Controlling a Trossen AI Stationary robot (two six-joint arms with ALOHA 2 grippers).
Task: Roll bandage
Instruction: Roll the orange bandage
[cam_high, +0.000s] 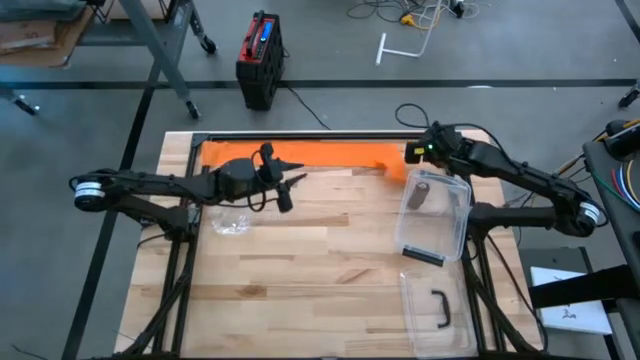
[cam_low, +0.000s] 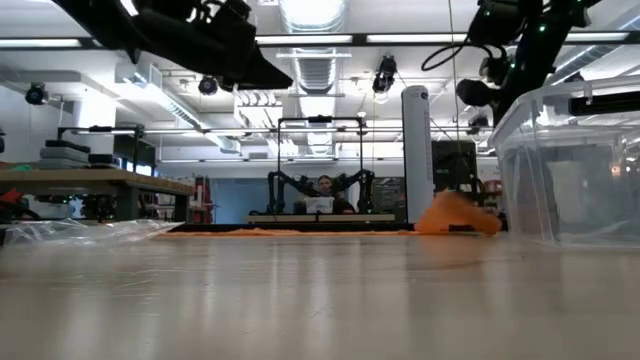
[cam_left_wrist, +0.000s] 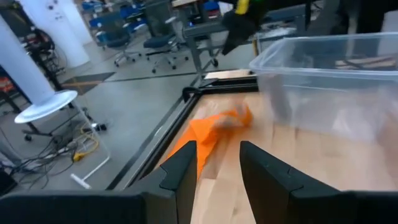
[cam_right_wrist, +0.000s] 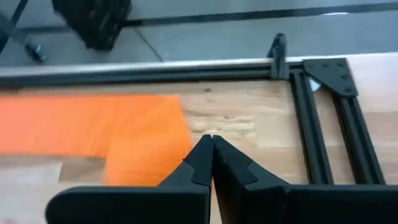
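The orange bandage (cam_high: 300, 155) lies flat as a long strip along the table's far edge. Its right end is folded over into a bunch (cam_high: 392, 170), which also shows in the left wrist view (cam_left_wrist: 214, 134) and the low view (cam_low: 455, 215). My right gripper (cam_right_wrist: 211, 149) hovers shut above the bare wood just right of that folded end (cam_right_wrist: 146, 155), at the far right (cam_high: 412, 154), with nothing between its fingers. My left gripper (cam_left_wrist: 214, 168) is open and raised over the table's middle left (cam_high: 292, 185). It points toward the bandage's folded end and touches nothing.
A clear plastic container (cam_high: 435, 215) stands at the right with a small brown roll (cam_high: 422, 193) inside; its lid (cam_high: 430, 300) lies nearer. A crumpled clear bag (cam_high: 230, 222) lies at the left. A black frame (cam_right_wrist: 323, 124) edges the table's far right corner.
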